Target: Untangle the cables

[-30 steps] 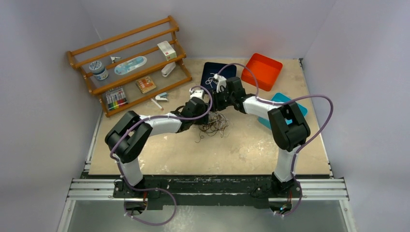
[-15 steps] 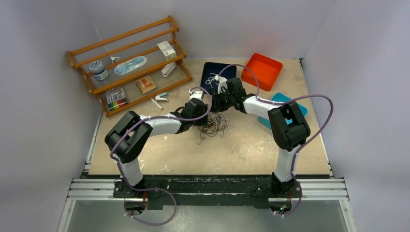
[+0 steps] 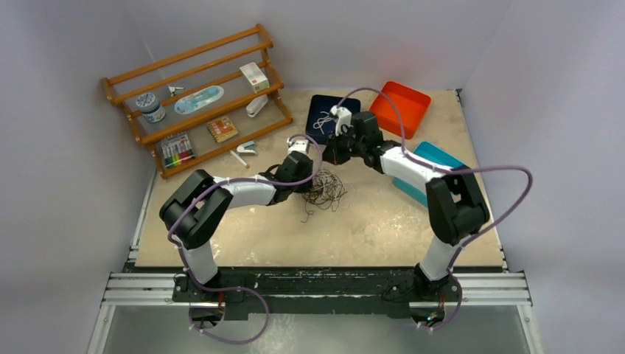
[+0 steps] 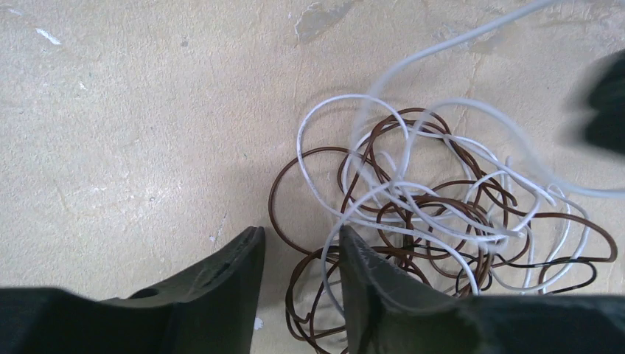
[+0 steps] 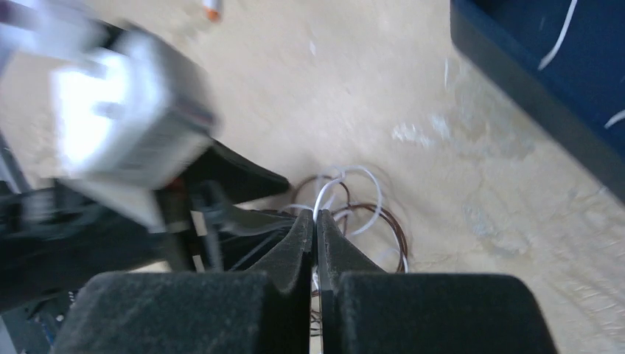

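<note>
Your right gripper (image 5: pixel 315 221) is closed on one white cable (image 5: pixel 323 195) of the cables (image 3: pixel 324 190) in the middle of the table (image 3: pixel 383 221); your left gripper (image 4: pixel 300 236), jaws parted, sits beside them. The far navy tray (image 5: pixel 516 70) holds white cord (image 5: pixel 558 33).

The left arm (image 3: pixel 247 190), lower left in the overhead view, and the right arm (image 3: pixel 404 165), on the right, are glossy white tubular links joined by bulky matte black joint housings, both rising from a black base plate (image 3: pixel 317 284) at the bottom. A thin purple hose (image 3: pixel 508 193) loops loosely along each arm, and a small white boxy camera module (image 3: pixel 341 118) sits at each wrist. In the wrist views, the jaws are matte black, wedge-shaped and faintly grainy.
</note>
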{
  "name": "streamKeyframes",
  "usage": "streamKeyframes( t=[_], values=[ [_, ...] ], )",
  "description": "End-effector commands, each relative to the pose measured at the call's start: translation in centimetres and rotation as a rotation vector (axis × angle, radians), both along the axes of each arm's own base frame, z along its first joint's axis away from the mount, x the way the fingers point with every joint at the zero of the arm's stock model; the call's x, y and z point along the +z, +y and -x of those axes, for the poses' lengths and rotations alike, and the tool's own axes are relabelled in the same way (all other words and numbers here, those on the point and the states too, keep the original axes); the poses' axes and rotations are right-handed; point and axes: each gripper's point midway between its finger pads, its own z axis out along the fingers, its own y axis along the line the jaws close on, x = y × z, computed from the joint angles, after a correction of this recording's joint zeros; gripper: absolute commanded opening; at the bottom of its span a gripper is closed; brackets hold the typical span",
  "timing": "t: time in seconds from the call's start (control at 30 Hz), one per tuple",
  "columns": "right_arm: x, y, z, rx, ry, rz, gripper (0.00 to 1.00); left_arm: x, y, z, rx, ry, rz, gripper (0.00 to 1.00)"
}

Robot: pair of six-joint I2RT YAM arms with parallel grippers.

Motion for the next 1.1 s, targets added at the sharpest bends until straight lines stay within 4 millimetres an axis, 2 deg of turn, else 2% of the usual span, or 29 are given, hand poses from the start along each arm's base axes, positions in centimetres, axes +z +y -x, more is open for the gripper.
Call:
streamKeyframes(
  t=[0.0,0.23,0.37,0.53,0.7,0.83,1.07],
  values=[
    [9.6,1.0,0.0,0.06,-0.219,-0.137,0.0,1.0,-0.3,-0.5,0.017,-0.042,0.036,0.38],
    [18.5,0.2,0.9,0.025,-0.395,-0.23,0.0,0.2,-0.2,-0.4,0.012,-0.031,0.019,0.2],
    [23.6,-1.3,0.9,-0.055,-0.513,-0.254,0.0,0.2,0.2,-0.4,0.018,-0.035,0.007,0.18],
    [29.1,-3.3,1.3,-0.139,-0.638,-0.26,0.0,0.0,0.4,-0.2,0.018,-0.031,-0.002,0.18],
    [33.5,-5.2,1.6,-0.215,-0.736,-0.262,0.0,-0.2,0.6,0.0,0.017,-0.029,-0.003,0.14],
    [36.8,-6.5,2.2,-0.264,-0.812,-0.272,0.0,-0.3,0.7,0.1,0.017,-0.029,-0.005,0.05],
    [42.5,-9.6,3.5,-0.386,-0.968,-0.293,0.0,-0.5,1.1,0.5,0.02,-0.026,-0.019,0.01]
  ],
)
